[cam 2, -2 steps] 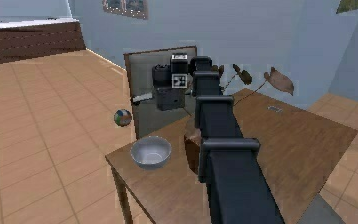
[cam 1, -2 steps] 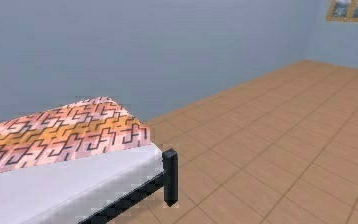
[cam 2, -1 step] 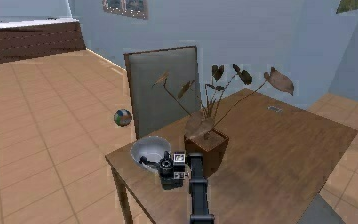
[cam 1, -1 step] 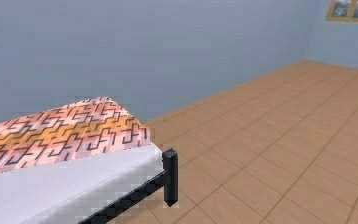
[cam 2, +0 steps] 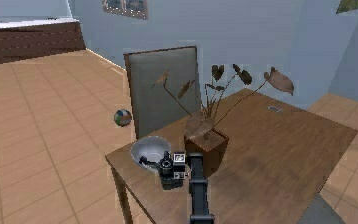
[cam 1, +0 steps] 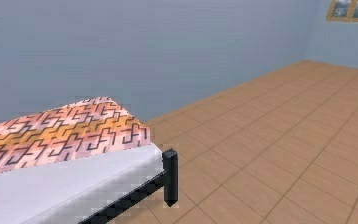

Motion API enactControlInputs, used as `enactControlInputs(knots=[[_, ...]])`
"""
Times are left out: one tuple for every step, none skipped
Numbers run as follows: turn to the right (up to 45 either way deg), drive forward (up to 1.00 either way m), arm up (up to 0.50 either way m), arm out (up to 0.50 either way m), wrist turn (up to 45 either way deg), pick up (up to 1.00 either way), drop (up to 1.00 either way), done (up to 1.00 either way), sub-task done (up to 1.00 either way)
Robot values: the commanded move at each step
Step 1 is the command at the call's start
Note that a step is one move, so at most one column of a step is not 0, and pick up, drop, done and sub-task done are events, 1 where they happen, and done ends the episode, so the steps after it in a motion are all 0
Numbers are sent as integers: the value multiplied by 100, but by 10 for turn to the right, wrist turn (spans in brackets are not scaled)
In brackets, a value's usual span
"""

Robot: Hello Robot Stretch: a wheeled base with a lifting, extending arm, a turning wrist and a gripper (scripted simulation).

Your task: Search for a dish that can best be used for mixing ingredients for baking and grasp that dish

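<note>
Forward view: corner of a bed (cam 1: 62, 165) at lower left, with an orange-pink patterned blanket (cam 1: 72, 130) over a white sheet and a dark frame post (cam 1: 169, 178) at the foot. Beyond it are tan tiled floor (cam 1: 277, 130) and a plain blue wall (cam 1: 157, 45); a framed picture (cam 1: 351, 9) sits at the top right corner. No dish here. Arm side view: a wooden table (cam 2: 287, 150) with a grey-backed chair (cam 2: 162, 85) on its far side. On the table's near-left corner sits a pale grey bowl (cam 2: 149, 151), the likely mixing dish, just beside a brown pot (cam 2: 207, 148) holding a plant with dry brown leaves (cam 2: 232, 85). The arm (cam 2: 199, 198) rises from the bottom edge, and the gripper (cam 2: 167, 170) lies at the bowl's near rim; contact versus hovering cannot be resolved. The bowl rests on the tabletop, so I cannot tell whether the gripper has hold of anything, nor how its fingers are set. A small ball (cam 2: 121, 118) lies on the floor beyond the table. Judgement: the search looks finished, with dish found and arm at it; a grasp is unconfirmed and the lift is not yet done. Risk: the pot stands close and could be knocked.
</note>
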Motion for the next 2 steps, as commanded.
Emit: enactControlInputs(knots=[[0, 0, 10, 0, 0, 0, 0, 0, 0], [0, 0, 0, 0, 0, 0, 0, 100, 0]])
